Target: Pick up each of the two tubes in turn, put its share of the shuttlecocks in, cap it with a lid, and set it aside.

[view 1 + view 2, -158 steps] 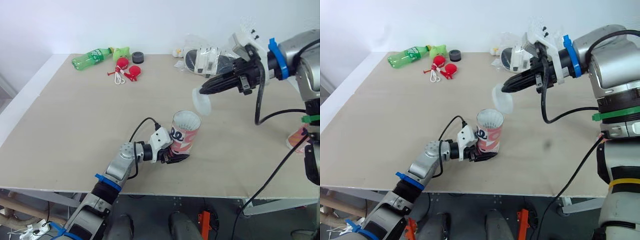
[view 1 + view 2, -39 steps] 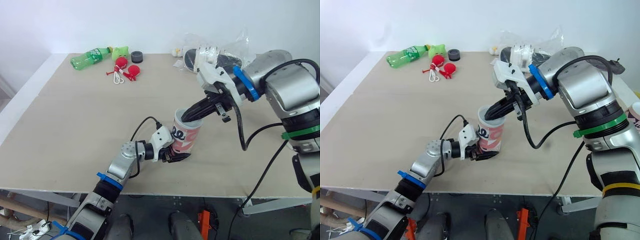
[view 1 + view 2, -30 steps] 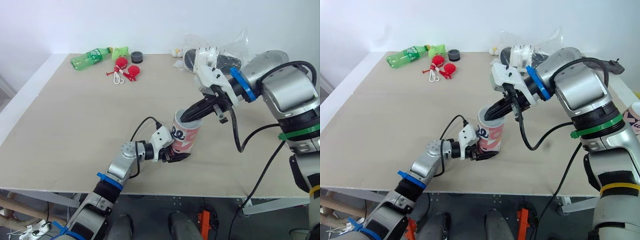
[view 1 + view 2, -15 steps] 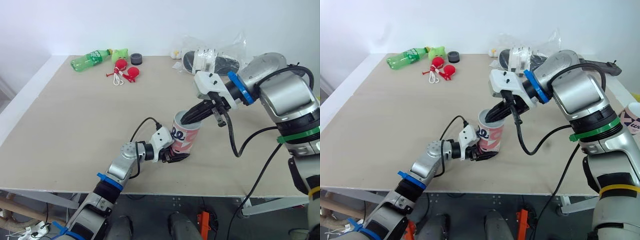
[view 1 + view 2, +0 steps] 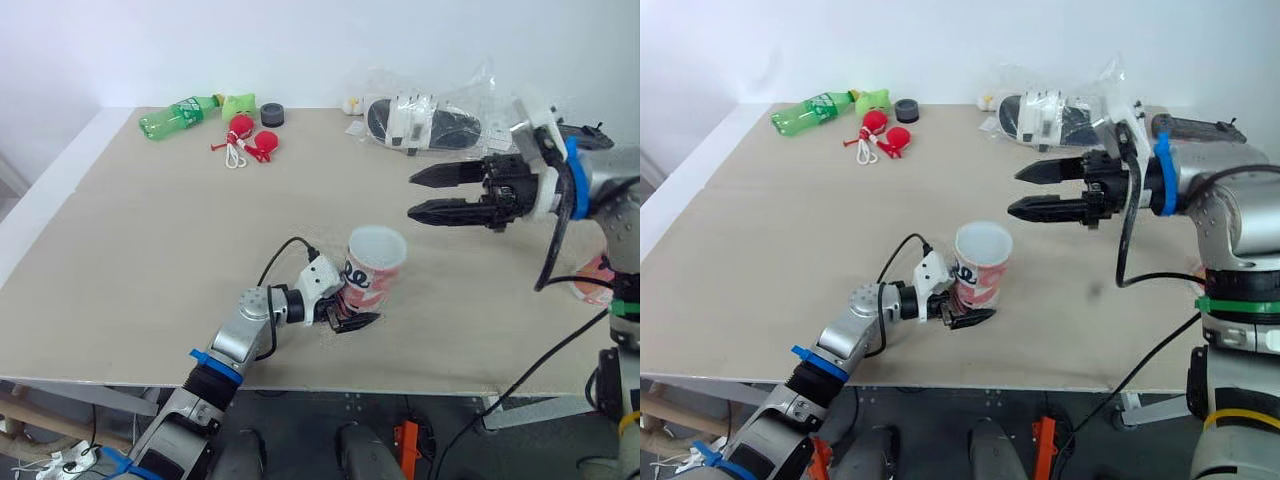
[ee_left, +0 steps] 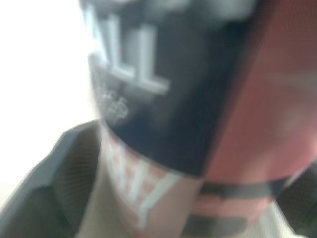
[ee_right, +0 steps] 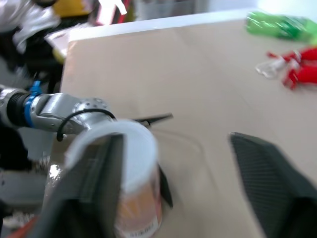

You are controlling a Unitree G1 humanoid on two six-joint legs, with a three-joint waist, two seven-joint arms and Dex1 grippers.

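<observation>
Opens the left fingers around the tube (image 5: 370,275) low down, one black finger on each side of its foot, letting go of the printed wall. The tube is on end near the front edge of the desk (image 5: 150,240), leaning slightly; cannot tell whether the base touches the desk. On the tube's mouth, a whitish lid (image 5: 377,242), seated flat and covering it. In the left wrist view, right up against the camera, red and dark print with white letters.

Holds the right fingers (image 5: 448,212) spread wide apart with nothing between them, pointing toward the robot's left, in the air to the right of the tube and clear of it. In the right wrist view, past those two fingers, the capped tube and the left arm reaching to it.

Further out, along the far edge of the desk: a green bottle (image 5: 180,112) lying on its side at the left corner, a small green toy (image 5: 240,104) just beside it, a black ring (image 5: 271,115), and two red things (image 5: 250,140) with a white cord a little nearer. Toward the far right, a crumpled clear bag (image 5: 430,118) with black and white things inside. At the right edge of the desk, partly hidden by the right arm's cable, something pink and white (image 5: 597,283); cannot tell what.
</observation>
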